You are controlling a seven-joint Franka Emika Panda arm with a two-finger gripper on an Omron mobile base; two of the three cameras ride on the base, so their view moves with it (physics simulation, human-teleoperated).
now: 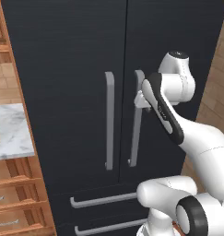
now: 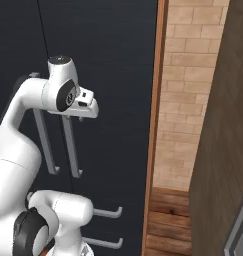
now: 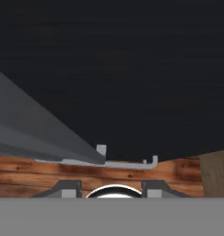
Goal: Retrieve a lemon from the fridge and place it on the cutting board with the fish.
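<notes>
The fridge (image 1: pixel 76 92) is closed, contents hidden. The gripper (image 1: pixel 140 99) is open and empty near the right door handle (image 1: pixel 135 138), at 3 o'clock of the left handle (image 1: pixel 109 120).

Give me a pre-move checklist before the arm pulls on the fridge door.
1. Tall black French-door fridge doors shut: ok, both closed.
2. Gripper at the right door's long grey bar handle: ok.
3. Gripper shut on that handle: no; it is open and empty.
4. Left door's grey bar handle free: ok.
5. Lower drawers' grey handles untouched: ok.
</notes>
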